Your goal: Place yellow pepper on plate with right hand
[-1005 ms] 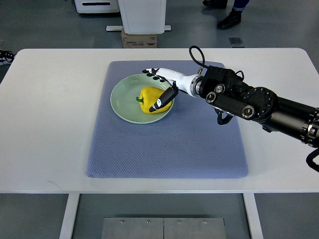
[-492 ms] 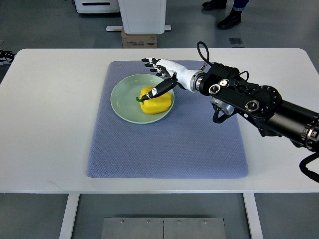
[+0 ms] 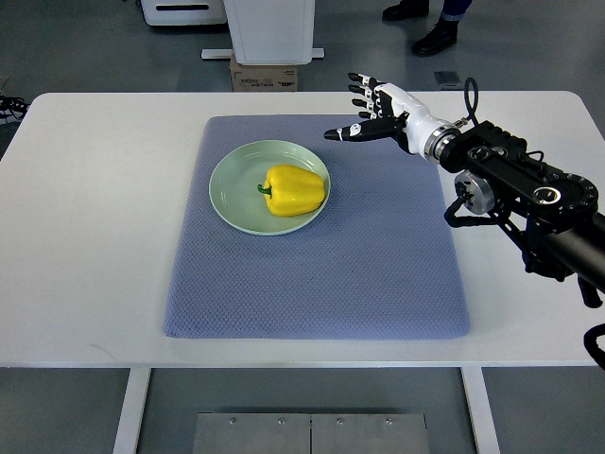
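Note:
The yellow pepper (image 3: 295, 190) lies on its side on the pale green plate (image 3: 233, 208), green stem pointing left. The plate sits on the upper left part of the blue-grey mat (image 3: 321, 284). My right hand (image 3: 364, 112) hovers over the mat's far right edge, well clear of the plate, white with black fingertips, fingers spread and holding nothing. Its black arm (image 3: 529, 189) comes in from the right. The left arm is out of sight.
The mat lies on a white table (image 3: 85, 227). Beyond the far edge stand a white bin (image 3: 272, 28) and a cardboard box (image 3: 264, 76). A person's shoes (image 3: 435, 38) show on the floor at the top right.
My right hand has let go of the pepper and pulled back to the upper right, away from the plate. The pepper stays on the plate.

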